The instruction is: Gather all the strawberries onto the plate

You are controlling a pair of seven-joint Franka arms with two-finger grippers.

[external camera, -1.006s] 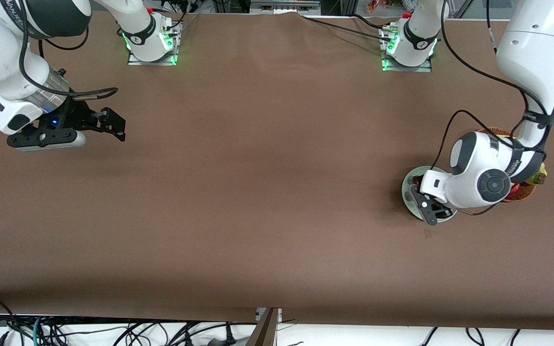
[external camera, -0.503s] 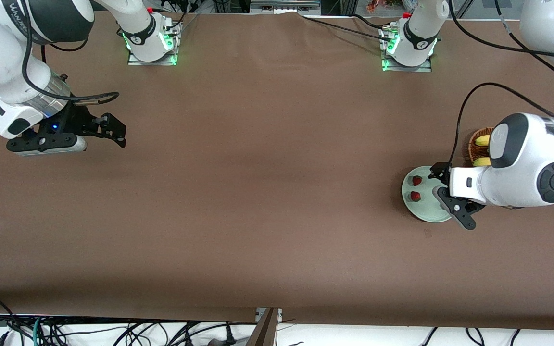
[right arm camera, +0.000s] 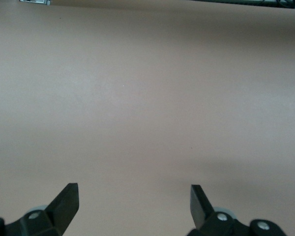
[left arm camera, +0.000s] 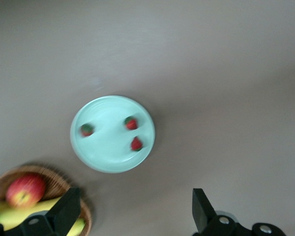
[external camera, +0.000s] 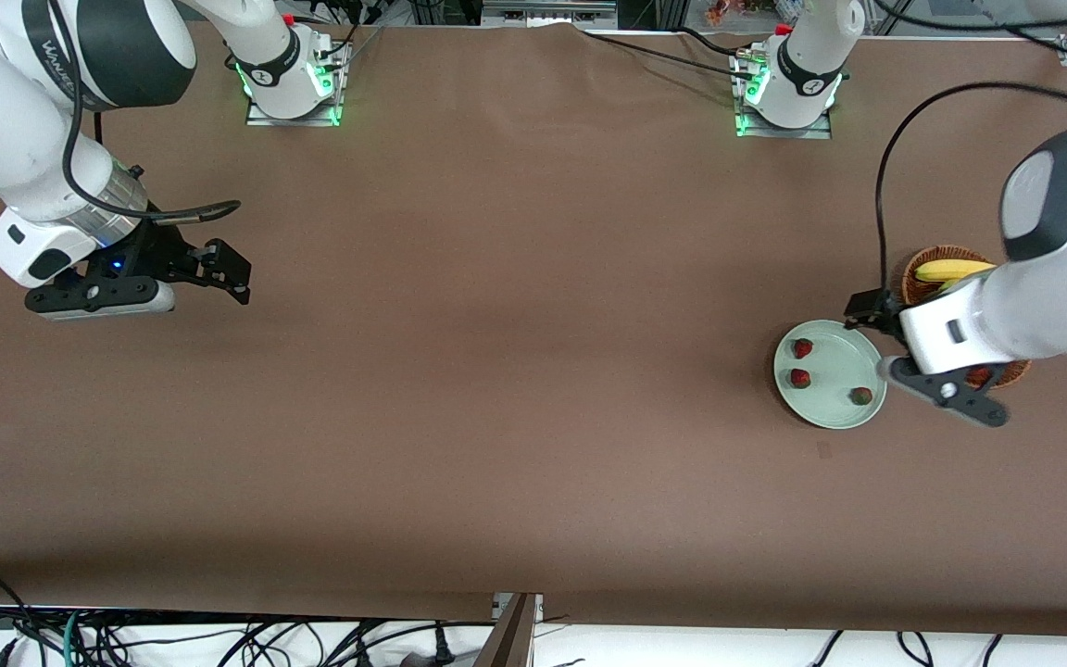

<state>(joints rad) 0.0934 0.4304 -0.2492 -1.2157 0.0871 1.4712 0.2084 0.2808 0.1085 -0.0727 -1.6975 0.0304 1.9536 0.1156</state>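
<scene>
Brown cloth covered the table point(external camera: 515, 371); toward the right arm's end the right gripper point(external camera: 219, 264) waited over bare cloth, jaws spread wide and holding nothing. Toward the left arm's end, the round, shallow, pale mint-green plate point(external camera: 830, 412) held all three tiny red strawberries point(external camera: 801, 378), apart from one another. Just beside it, the left gripper point(external camera: 927, 357) hung with jaws wide and empty over the brown woven wicker basket point(external camera: 927, 257) holding a yellow banana point(external camera: 950, 269) and red apple point(left arm camera: 24, 191).
</scene>
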